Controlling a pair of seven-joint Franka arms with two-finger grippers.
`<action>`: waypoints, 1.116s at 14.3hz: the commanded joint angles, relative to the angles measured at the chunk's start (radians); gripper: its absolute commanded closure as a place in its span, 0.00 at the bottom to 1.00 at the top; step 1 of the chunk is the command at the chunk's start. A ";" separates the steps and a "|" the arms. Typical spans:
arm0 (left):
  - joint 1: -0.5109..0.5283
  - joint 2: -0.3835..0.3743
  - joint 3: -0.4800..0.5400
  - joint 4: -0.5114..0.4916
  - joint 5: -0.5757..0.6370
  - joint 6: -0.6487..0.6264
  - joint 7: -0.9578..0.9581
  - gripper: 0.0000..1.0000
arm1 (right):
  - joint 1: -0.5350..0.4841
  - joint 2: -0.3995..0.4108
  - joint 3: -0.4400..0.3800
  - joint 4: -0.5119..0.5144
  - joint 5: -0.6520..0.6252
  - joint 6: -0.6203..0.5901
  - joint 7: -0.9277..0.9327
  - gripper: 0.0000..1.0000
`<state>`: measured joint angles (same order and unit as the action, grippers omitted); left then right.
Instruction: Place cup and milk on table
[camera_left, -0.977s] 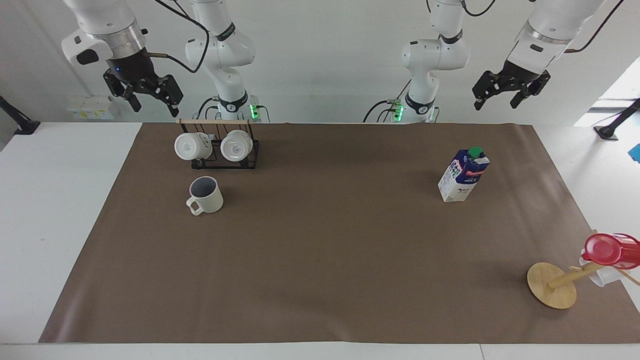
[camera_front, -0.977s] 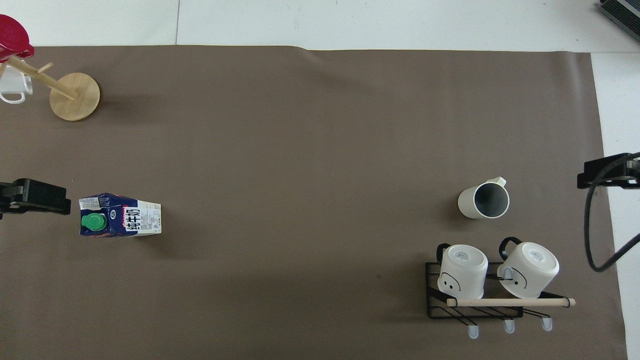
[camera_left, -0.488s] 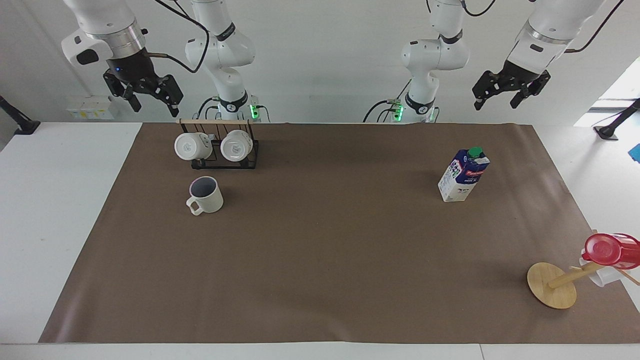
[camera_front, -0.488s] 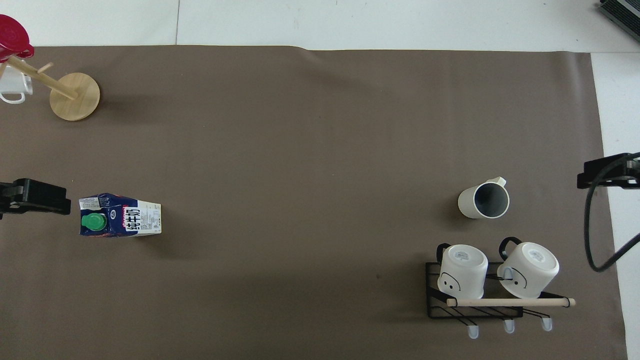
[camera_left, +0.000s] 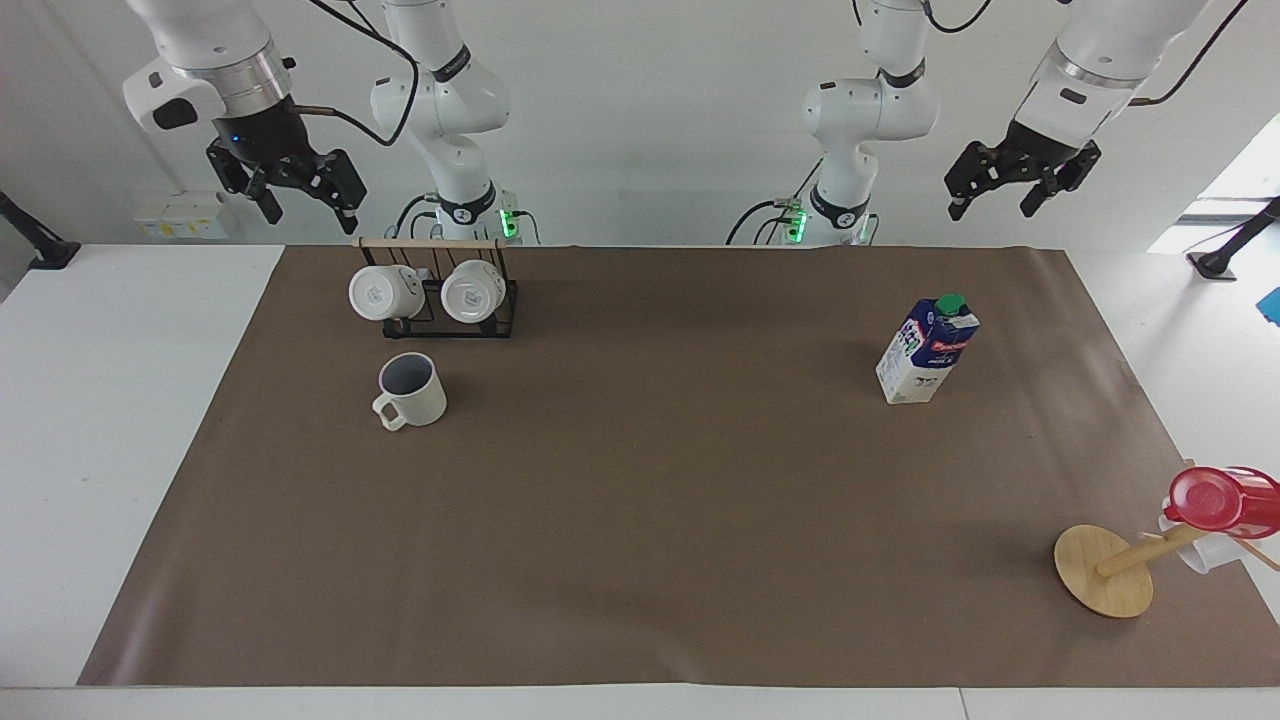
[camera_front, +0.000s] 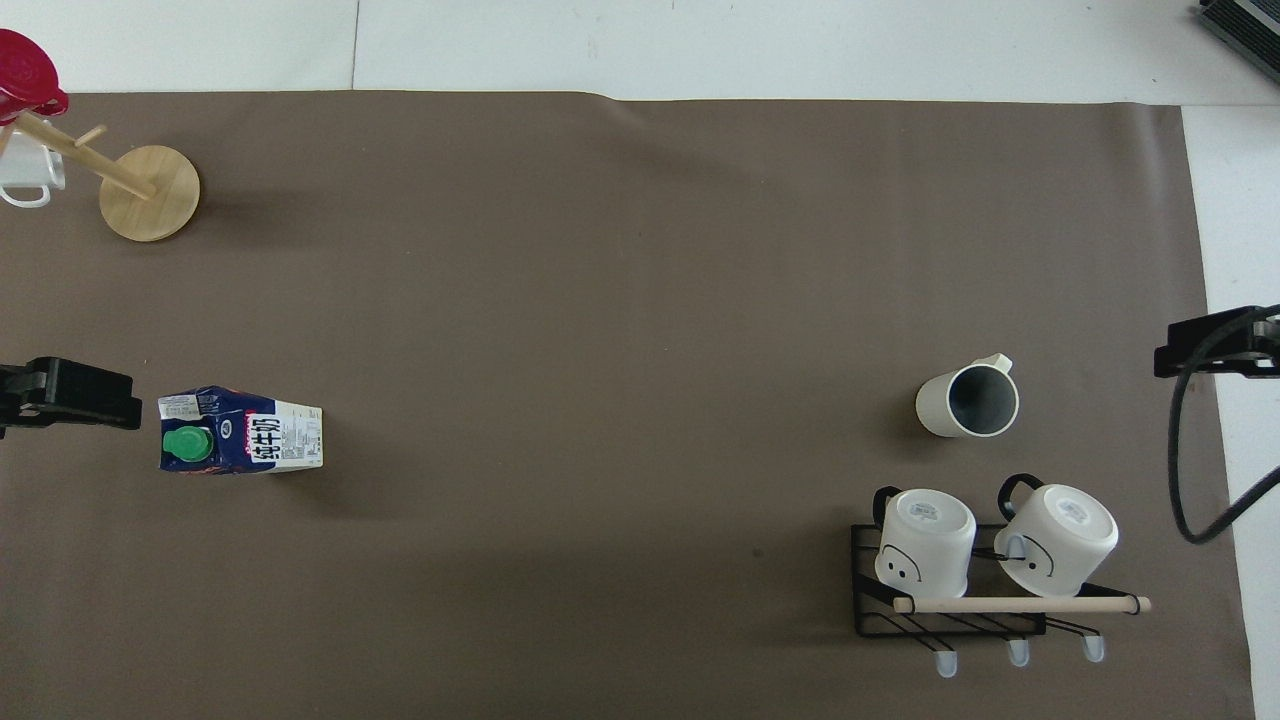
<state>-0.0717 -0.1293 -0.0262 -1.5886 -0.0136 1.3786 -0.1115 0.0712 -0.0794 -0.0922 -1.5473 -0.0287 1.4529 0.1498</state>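
The cup (camera_left: 412, 390), cream-white with a dark inside, stands upright on the brown sheet of the table (camera_left: 650, 520), toward the right arm's end; it also shows in the overhead view (camera_front: 968, 401). The milk (camera_left: 928, 350), a blue and white carton with a green cap, stands upright toward the left arm's end, and in the overhead view (camera_front: 240, 444) too. My right gripper (camera_left: 310, 213) hangs open and empty high over the table's edge beside the mug rack. My left gripper (camera_left: 992, 208) hangs open and empty high over the table's edge, near the milk's end.
A black wire rack (camera_left: 435, 293) with two white mugs resting upside down stands nearer to the robots than the cup. A wooden stand (camera_left: 1105, 570) with a red translucent cup (camera_left: 1215, 500) and a white mug sits at the left arm's end, far from the robots.
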 joint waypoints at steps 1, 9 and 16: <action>0.003 -0.007 0.002 0.002 -0.009 -0.015 0.001 0.00 | -0.014 -0.022 0.006 -0.030 0.016 0.014 -0.013 0.00; 0.003 -0.007 0.002 0.002 -0.009 -0.015 0.001 0.00 | -0.014 -0.028 0.006 -0.040 0.016 0.017 -0.012 0.00; 0.003 -0.007 0.002 0.002 -0.009 -0.015 0.001 0.00 | -0.014 -0.028 0.006 -0.042 0.016 0.017 -0.013 0.00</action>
<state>-0.0717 -0.1293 -0.0262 -1.5886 -0.0136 1.3786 -0.1115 0.0712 -0.0823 -0.0922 -1.5563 -0.0287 1.4529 0.1498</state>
